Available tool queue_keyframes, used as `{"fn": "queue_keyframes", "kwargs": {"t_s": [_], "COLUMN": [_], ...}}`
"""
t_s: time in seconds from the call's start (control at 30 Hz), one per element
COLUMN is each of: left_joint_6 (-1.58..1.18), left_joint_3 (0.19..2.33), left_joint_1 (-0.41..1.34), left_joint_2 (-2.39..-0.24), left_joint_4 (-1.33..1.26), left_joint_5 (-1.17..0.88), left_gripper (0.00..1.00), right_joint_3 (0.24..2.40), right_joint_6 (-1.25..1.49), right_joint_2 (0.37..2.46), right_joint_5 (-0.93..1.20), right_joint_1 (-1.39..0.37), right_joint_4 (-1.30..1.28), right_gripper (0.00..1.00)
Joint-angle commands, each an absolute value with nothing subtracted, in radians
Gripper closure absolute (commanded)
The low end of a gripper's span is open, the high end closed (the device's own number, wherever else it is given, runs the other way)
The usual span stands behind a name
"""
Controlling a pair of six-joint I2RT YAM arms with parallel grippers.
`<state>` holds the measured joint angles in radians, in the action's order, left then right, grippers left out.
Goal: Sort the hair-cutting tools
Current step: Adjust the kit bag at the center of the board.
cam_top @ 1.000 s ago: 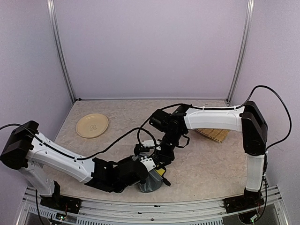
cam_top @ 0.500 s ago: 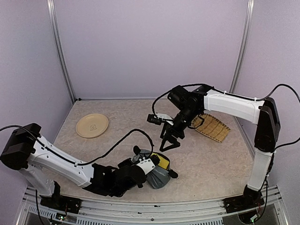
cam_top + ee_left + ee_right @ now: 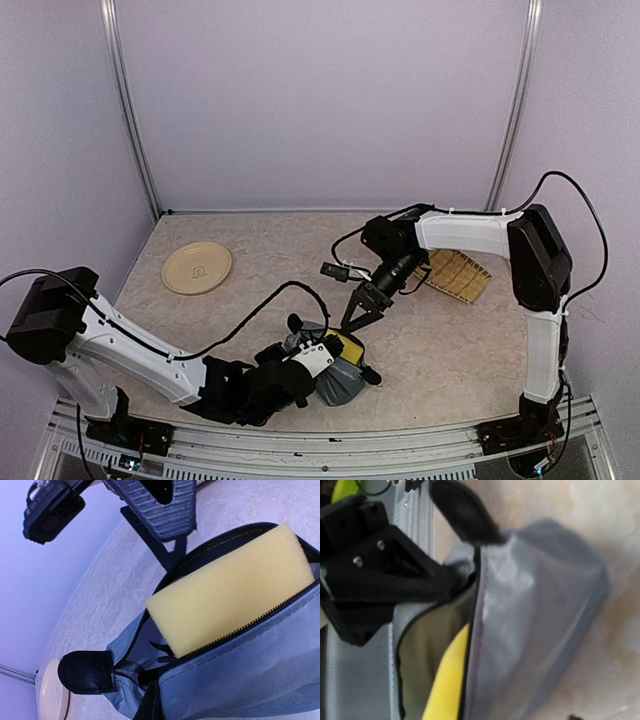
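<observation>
My left pincer point(image 3: 322, 355) clamps pouch point(image 3: 342, 380) rim; my right pincer point(image 3: 362, 318) gapes empty above; I'd lift straight, no snagging.

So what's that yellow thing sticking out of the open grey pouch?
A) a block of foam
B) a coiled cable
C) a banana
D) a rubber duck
A: it is a rectangular yellow foam block with a porous surface, lodged in the unzipped mouth of the grey pouch.

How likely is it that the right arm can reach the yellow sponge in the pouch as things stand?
Probably yes: the right gripper hangs open near the grey pouch, whose unzipped mouth leaves the yellow sponge exposed.
</observation>
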<state>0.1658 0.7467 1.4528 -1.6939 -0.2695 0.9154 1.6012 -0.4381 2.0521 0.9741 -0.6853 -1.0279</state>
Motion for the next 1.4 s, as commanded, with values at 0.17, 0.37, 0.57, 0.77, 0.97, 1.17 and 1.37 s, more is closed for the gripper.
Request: {"fn": "queue_keyframes", "kwargs": {"t_s": [0.17, 0.37, 0.57, 0.77, 0.97, 1.17, 1.37], "left_joint_6": [0.160, 0.158, 0.151, 0.147, 0.114, -0.003, -0.148], "left_joint_3": [0.754, 0.759, 0.762, 0.764, 0.816, 0.895, 0.937], "left_joint_1": [1.459, 1.459, 1.460, 1.466, 1.498, 1.551, 1.578], "left_joint_2": [-1.710, -1.719, -1.730, -1.740, -1.769, -1.803, -1.830], "left_joint_4": [-0.338, -0.336, -0.342, -0.363, -0.340, -0.247, -0.163], "left_joint_5": [0.954, 0.950, 0.948, 0.952, 1.012, 1.124, 1.135], "left_gripper": [1.00, 1.00, 1.00, 1.00, 1.00, 1.00, 1.00], "right_joint_3": [1.555, 1.583, 1.607, 1.621, 1.667, 1.705, 1.784], "right_joint_6": [-0.459, -0.452, -0.456, -0.416, -0.386, -0.417, -0.457], "right_joint_2": [2.093, 2.144, 2.176, 2.175, 2.124, 2.070, 2.038], "right_joint_5": [1.085, 1.095, 1.091, 0.998, 0.630, 0.253, 0.199], "right_joint_1": [-0.699, -0.711, -0.753, -0.783, -0.856, -0.916, -0.922], "right_joint_4": [-1.077, -1.085, -1.099, -1.060, -1.026, -1.017, -1.063], "right_gripper": [0.31, 0.49, 0.55, 0.95, 1.00, 1.00, 1.00]}}
